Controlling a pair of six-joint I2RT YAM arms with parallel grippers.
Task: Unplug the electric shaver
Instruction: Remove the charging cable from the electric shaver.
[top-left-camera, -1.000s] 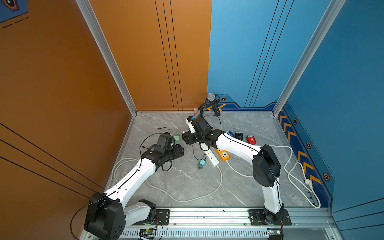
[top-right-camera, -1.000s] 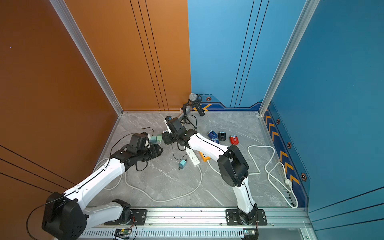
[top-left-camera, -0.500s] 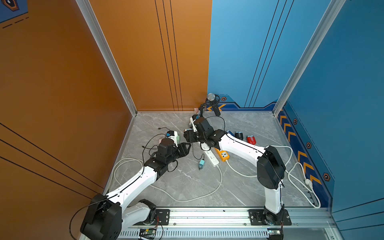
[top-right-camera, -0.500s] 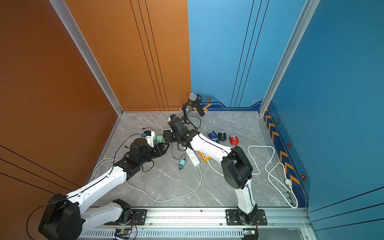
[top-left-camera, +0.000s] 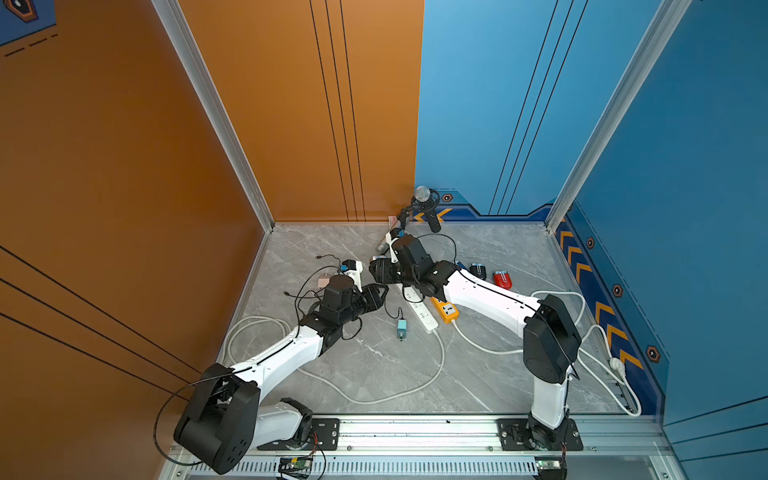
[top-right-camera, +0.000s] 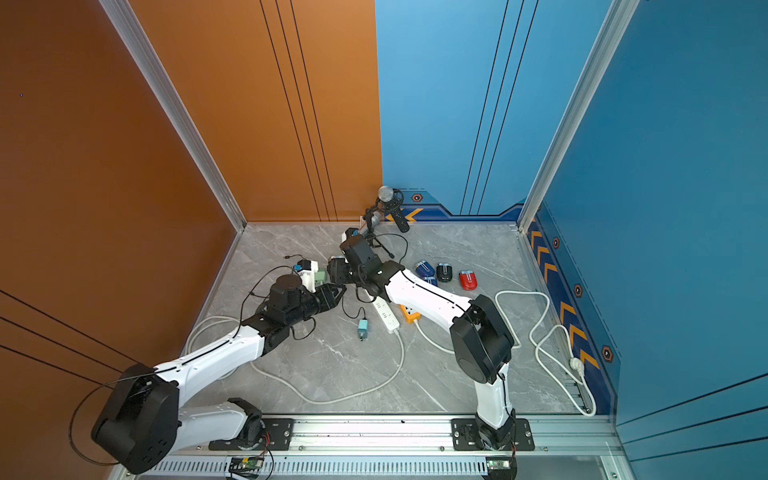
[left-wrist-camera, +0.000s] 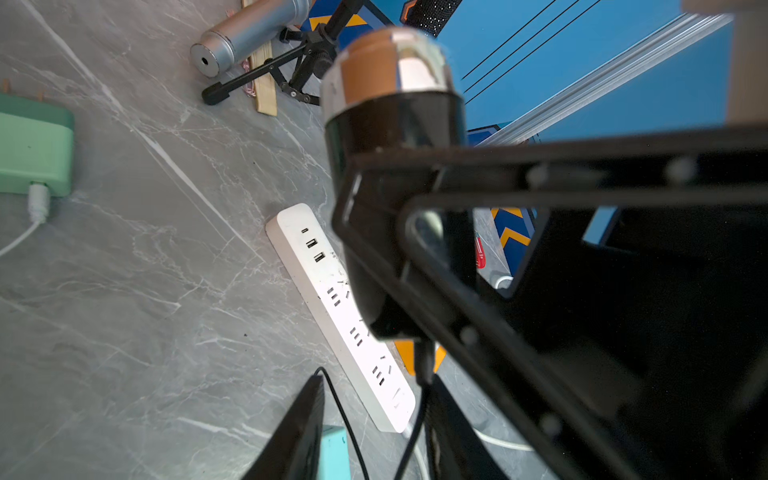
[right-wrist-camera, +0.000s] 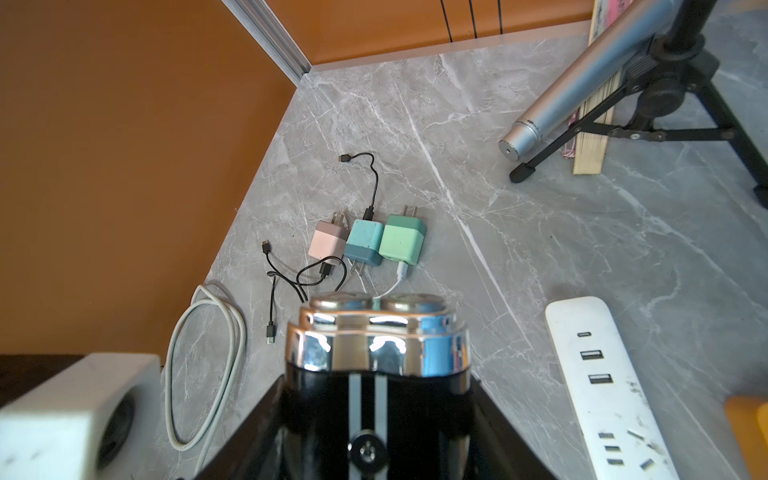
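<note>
Right gripper (right-wrist-camera: 374, 415) is clamped on the shaver (right-wrist-camera: 376, 365). Left gripper (top-left-camera: 382, 292) sits half open at its 6 o'clock, lined up on the cord plug (left-wrist-camera: 424, 361); contact's hard to tell.

No text, brand or number is legible; only orange chevron marks (top-left-camera: 604, 308) line the blue wall (top-left-camera: 685, 249).

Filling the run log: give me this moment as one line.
right gripper: shut on shaver | left gripper: open, either side of cable | cable: plugged into shaver | unplug: not done
</note>
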